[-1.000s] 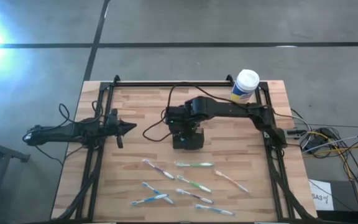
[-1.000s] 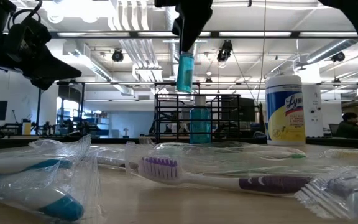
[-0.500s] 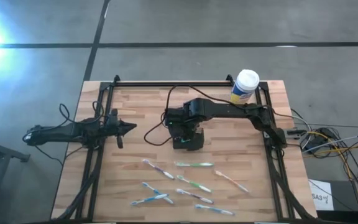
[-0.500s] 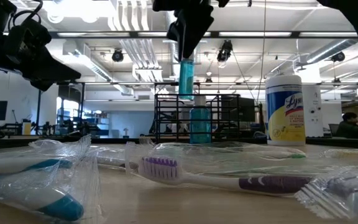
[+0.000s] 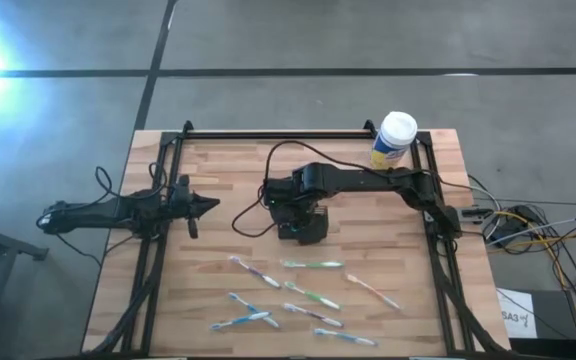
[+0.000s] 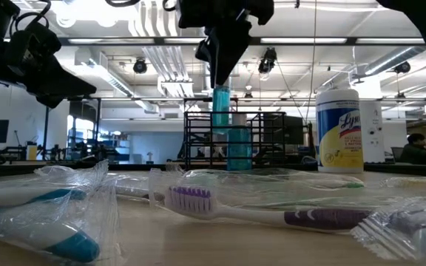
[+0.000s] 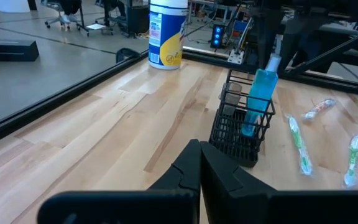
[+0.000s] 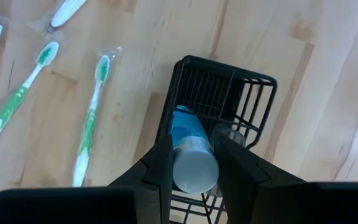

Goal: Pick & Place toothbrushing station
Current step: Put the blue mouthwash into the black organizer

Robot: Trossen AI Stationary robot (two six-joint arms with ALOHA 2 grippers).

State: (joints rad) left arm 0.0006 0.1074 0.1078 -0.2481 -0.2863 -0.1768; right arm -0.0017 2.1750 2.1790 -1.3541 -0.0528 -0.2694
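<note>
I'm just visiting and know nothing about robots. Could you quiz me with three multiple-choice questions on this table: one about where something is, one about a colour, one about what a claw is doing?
1. Where does the black wire holder stand?
A. mid-table
B. on the floor
C. on top of the canister

2. What colour is the tube going into the holder?
A. red
B. blue
C. black

3. What is the right claw doing?
A. hanging open
B. gripping the tube
C. holding a toothbrush

Answers:
1 A, the high view shows it in the middle of the table.
2 B, the left wrist view shows it blue.
3 B, its fingers clamp the tube's sides.
</note>
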